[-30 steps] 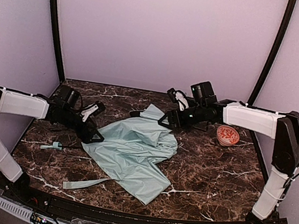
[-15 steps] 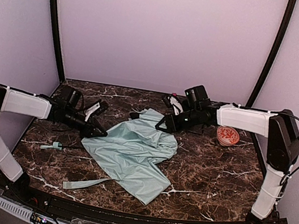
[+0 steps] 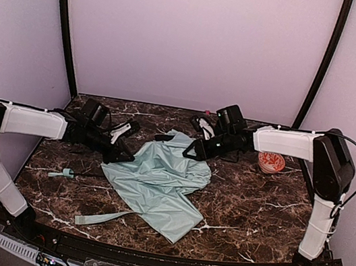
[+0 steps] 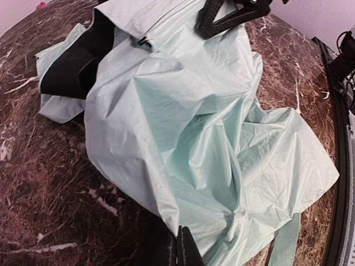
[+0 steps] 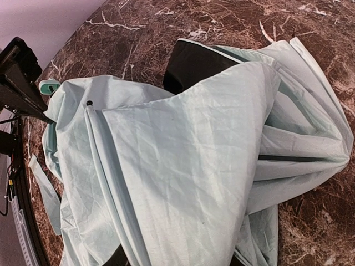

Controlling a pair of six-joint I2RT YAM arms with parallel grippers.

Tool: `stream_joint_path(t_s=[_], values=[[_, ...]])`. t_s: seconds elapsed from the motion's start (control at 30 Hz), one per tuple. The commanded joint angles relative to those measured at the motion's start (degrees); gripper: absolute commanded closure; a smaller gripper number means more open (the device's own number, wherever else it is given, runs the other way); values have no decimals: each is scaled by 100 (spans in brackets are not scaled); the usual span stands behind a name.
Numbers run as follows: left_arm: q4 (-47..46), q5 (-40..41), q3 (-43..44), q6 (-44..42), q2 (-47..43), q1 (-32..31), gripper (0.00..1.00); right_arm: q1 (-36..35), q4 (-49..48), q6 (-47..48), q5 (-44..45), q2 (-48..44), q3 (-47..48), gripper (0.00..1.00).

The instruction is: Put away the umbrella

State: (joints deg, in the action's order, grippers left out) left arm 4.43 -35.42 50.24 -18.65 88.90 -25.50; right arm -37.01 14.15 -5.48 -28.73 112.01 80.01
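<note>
The umbrella (image 3: 159, 184) lies collapsed in the middle of the table, its pale mint canopy crumpled and the black underside (image 4: 77, 61) showing at the far fold. Its thin shaft runs left to the small mint handle (image 3: 65, 173). My left gripper (image 3: 126, 158) is shut, pinching the canopy's left edge (image 4: 178, 224). My right gripper (image 3: 192, 150) sits at the canopy's far edge. In the right wrist view a raised fold of fabric (image 5: 183, 166) fills the space between its fingers and hides most of them.
A red-patterned bowl (image 3: 271, 161) stands at the back right, just behind the right forearm. A loose mint strap (image 3: 99, 217) trails from the canopy towards the front left. Purple walls close in the marble table (image 3: 252, 220) on three sides.
My left gripper went from open to shut on the canopy's left edge and shifted right. The right gripper slid left onto the far edge, its jaws narrowing around a fold.
</note>
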Motion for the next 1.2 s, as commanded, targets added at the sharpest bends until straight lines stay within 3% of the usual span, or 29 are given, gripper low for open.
stream_joint_path(t_s=[0.0,0.13,0.27,0.53,0.8,0.97,1.17], values=[[20,501,103,253,-279,-10,100,-69,-97,19,-82,46,80,68],[-456,520,190,782,-439,-236,100,-70,-23,55,-67,117,149,68],[-757,342,464,879,-451,-881,100,-69,57,115,-228,248,254,68],[-1290,-120,1366,1185,202,-1772,100,-175,202,110,-719,579,467,71],[-2309,-523,1668,1663,629,-1924,100,-210,-49,-81,-1792,487,247,71],[-2182,218,1470,1495,462,-1916,100,-100,125,-130,-1874,210,330,68],[-1997,995,874,1335,-185,-1907,100,295,149,-244,-1515,-380,248,49]])
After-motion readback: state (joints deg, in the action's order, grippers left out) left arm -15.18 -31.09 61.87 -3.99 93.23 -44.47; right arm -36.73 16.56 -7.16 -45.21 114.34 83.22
